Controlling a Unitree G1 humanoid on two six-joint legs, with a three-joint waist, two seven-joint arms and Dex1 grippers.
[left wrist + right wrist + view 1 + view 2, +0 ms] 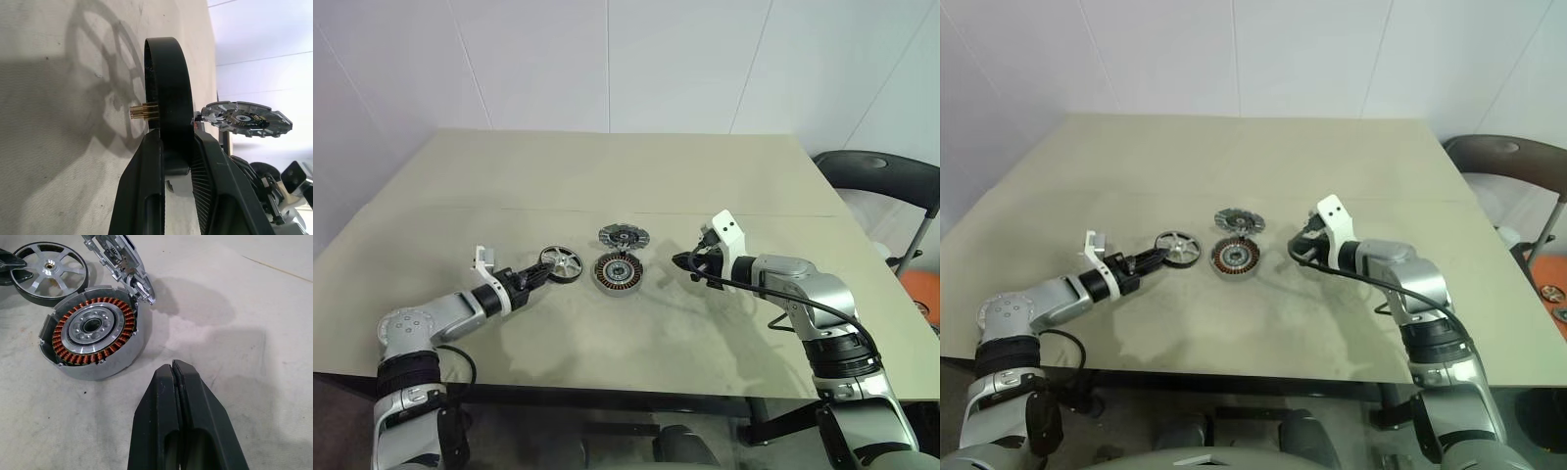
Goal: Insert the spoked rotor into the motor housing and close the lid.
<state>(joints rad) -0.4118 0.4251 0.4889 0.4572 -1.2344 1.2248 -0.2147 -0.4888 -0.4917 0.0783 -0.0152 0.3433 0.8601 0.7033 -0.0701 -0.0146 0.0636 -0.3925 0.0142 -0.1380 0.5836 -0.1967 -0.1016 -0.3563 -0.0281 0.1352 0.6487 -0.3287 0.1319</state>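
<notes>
While the left gripper [540, 275] clamps the dark rim of the silver spoked rotor [561, 263], the clenched right gripper [677, 261] waits at three o'clock of the round copper-wound motor housing [618, 272].

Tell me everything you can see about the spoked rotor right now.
The spoked rotor is a small silver metal wheel with thin spokes, open gaps, a dark outer rim and a brass-coloured stub at its hub. It is held above the table just left of the copper-wound motor housing, apart from it. The left gripper has its black fingers closed on the rim's near edge.
</notes>
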